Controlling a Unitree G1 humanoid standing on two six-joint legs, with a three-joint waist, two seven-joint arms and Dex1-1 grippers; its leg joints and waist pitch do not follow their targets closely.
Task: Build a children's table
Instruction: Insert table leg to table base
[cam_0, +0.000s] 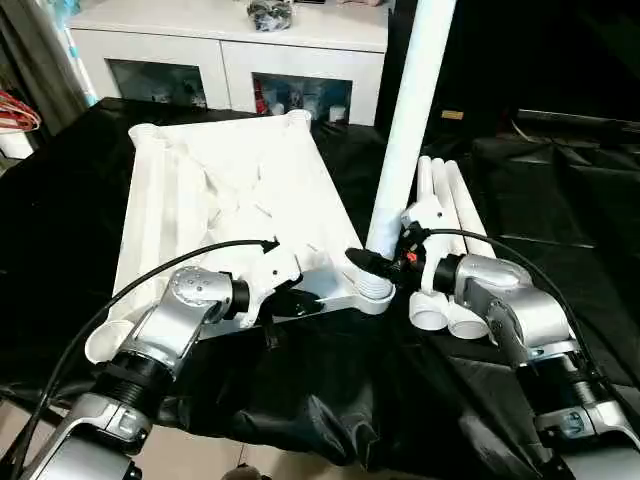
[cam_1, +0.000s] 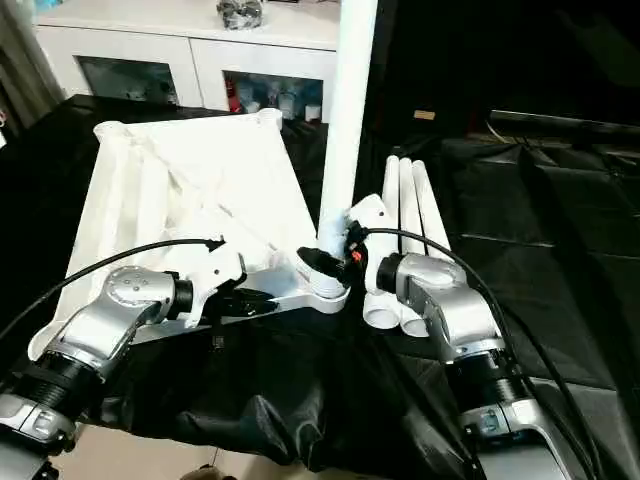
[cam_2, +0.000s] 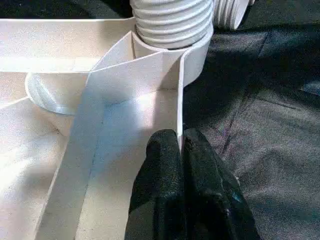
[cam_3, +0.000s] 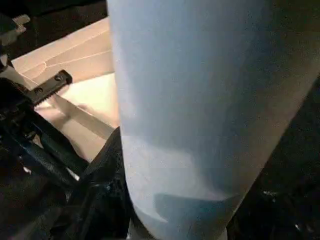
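Note:
The white tabletop (cam_0: 230, 200) lies upside down on black cloth, ribbed underside up. One white leg (cam_0: 410, 130) stands upright in the near right corner socket (cam_0: 372, 290), its threaded end (cam_2: 172, 22) seated there. My right gripper (cam_0: 375, 262) is shut on this leg just above the socket. My left gripper (cam_0: 305, 300) is shut on the tabletop's near edge wall (cam_2: 179, 130), its black fingers (cam_2: 165, 175) pinching the thin rim. Three more legs (cam_0: 445, 230) lie side by side on the cloth to the right of the tabletop.
A white cabinet (cam_0: 230, 50) with glass doors stands behind the work area. Black cloth (cam_0: 560, 190) covers the surface all around and hangs in folds at the near edge. A dark curtain (cam_0: 40, 50) hangs at the far left.

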